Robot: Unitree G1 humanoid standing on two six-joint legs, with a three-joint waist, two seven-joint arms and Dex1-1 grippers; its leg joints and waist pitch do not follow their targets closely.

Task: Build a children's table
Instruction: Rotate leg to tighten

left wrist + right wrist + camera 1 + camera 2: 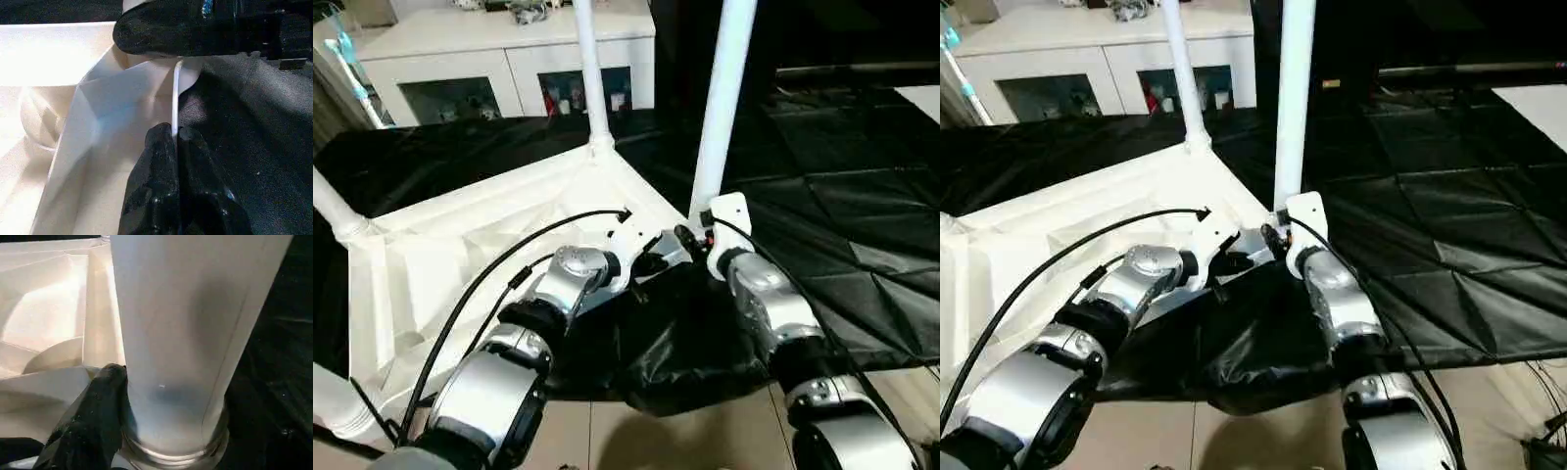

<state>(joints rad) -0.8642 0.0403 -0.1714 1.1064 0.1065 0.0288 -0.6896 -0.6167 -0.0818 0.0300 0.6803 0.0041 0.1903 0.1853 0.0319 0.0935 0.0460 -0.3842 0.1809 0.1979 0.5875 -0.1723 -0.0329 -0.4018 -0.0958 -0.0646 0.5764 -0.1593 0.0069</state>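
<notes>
Left hand (175,147): pinching the table top's (460,245) thin rim.
Right hand (680,238): around a leg (720,108), grip unclear.

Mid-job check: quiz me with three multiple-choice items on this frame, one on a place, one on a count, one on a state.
1. Where does the table top lie?
A. upside down on the black-covered work table
B. on the white cabinet
C. on the floor

2. How many legs show in the left eye view?
A. one
B. two
C. four

3. What is the left gripper doing?
A. hanging open in the air
B. pinching the top's thin rim
C. holding a leg

Key: 1 A, its ribbed underside faces up on the black cover. 2 C, two tall legs stand at the far and right corners, and two more show at the left edge. 3 B, its fingers close on the rim's edge in the left wrist view.
</notes>
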